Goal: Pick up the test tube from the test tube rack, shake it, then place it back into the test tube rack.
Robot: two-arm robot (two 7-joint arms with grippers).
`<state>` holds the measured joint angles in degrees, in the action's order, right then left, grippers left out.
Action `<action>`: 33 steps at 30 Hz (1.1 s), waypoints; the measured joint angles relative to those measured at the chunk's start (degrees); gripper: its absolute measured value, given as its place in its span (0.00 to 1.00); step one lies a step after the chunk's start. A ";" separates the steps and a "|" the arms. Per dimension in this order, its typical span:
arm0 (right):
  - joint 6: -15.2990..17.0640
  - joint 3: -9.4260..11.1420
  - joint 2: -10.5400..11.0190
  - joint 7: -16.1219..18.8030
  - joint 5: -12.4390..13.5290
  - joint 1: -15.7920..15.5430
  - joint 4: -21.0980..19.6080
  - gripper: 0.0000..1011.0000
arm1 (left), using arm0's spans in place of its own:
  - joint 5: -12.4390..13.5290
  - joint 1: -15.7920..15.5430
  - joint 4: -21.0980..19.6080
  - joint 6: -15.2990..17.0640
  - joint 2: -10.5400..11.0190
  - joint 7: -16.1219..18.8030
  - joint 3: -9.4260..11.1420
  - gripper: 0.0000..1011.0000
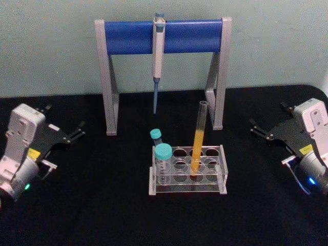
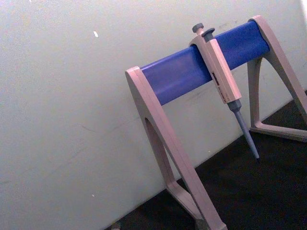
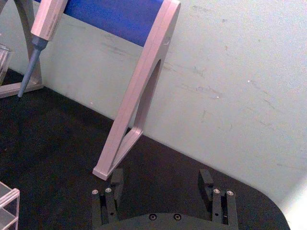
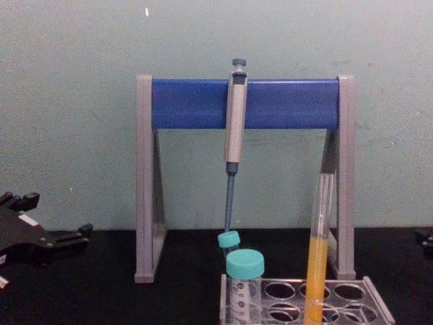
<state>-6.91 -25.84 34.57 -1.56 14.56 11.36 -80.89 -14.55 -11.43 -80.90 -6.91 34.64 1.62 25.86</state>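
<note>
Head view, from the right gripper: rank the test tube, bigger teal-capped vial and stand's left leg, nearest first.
From the right gripper:
1. test tube, in the rack's right half.
2. bigger teal-capped vial, rack's left end.
3. stand's left leg, back left.

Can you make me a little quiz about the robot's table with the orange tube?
1. True or false: the test tube stands in the test tube rack.
2. What hangs on the blue bar? A) pipette B) spoon C) brush
3. Fill in: the left gripper and right gripper both have ____ fingers.
Key: 1 true; 2 A; 3 open.
</note>
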 joint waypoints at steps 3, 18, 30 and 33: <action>0.00 -0.02 0.01 -0.01 0.00 0.02 0.00 0.99 | 0.00 0.00 0.00 0.00 0.00 0.00 0.00 0.99; 0.00 -0.03 0.07 -0.06 -0.01 0.07 -0.01 0.99 | 0.00 0.00 0.00 0.00 0.00 0.00 0.00 0.99; 0.00 -0.03 0.07 -0.06 -0.01 0.07 -0.01 0.99 | 0.00 0.00 0.00 0.00 0.00 0.00 0.00 0.99; 0.01 -0.03 0.07 -0.06 -0.01 0.07 -0.01 0.99 | 0.00 0.00 0.00 0.00 0.00 0.00 0.00 0.99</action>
<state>-6.91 -25.86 34.65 -1.62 14.55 11.44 -80.90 -14.55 -11.43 -80.90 -6.91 34.65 1.62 25.86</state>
